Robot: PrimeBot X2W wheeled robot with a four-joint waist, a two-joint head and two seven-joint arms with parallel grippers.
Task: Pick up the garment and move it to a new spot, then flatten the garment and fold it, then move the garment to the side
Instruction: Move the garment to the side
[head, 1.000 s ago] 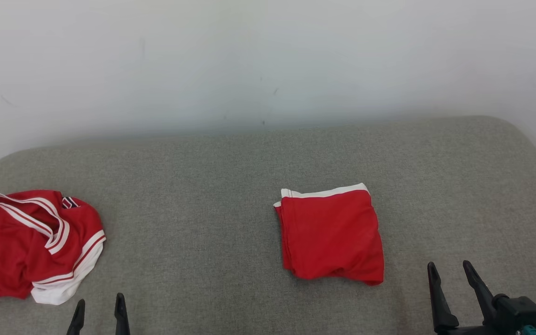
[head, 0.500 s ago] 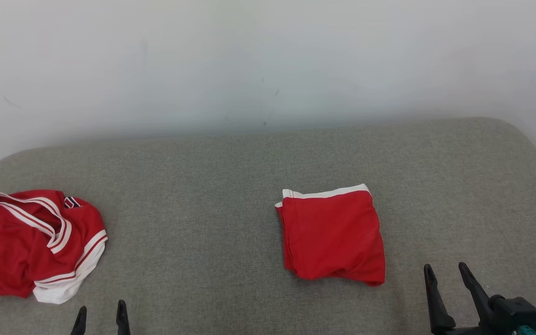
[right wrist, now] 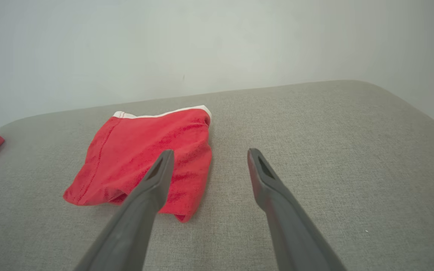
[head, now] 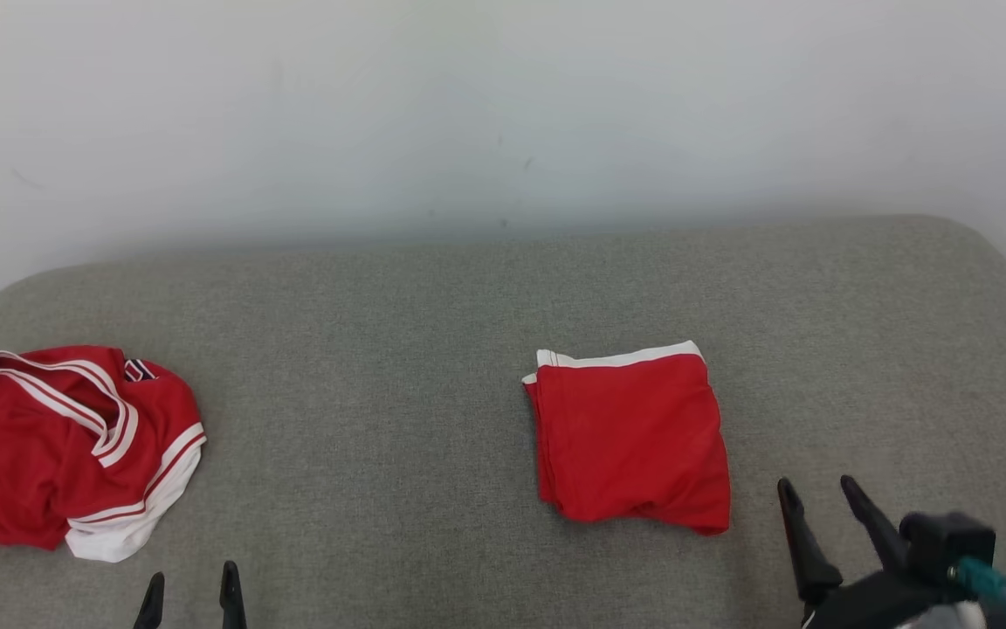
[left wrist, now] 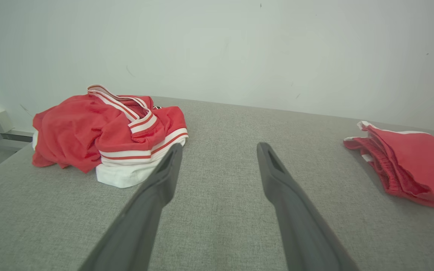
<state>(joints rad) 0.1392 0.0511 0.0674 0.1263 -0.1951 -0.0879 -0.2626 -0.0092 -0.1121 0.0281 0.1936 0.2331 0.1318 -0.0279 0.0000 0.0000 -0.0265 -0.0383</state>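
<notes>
Nearest the robot, the left gripper is poking just its two dark fingertips up from the bottom edge of the head view. Its jaws are standing wide apart and holding nothing, and in its own wrist view the fingers are hanging over bare grey fabric. At the lower right, the right gripper is likewise standing fully spread and empty. Its fingers are pointing up and slightly left over the grey upholstered surface, just beside the near right corner of the folded red garment and not touching it.

That folded garment is lying flat a little right of the surface's middle, forming a neat rectangle with a white band running along its far edge. Going by the gathered edge showing in the left wrist view, it is probably a pair of shorts, though the folds are hiding too much to be sure.

Well apart from it, at the surface's left edge, a crumpled red jersey is sitting in a loose heap. Red-and-white striped trim is looping over its top and a white hem is spilling toward the near side. The left gripper is waiting near that hem, clear of the cloth.

Beyond both garments the surface is curving away to its rounded far edge, and a plain white wall is rising behind it.
</notes>
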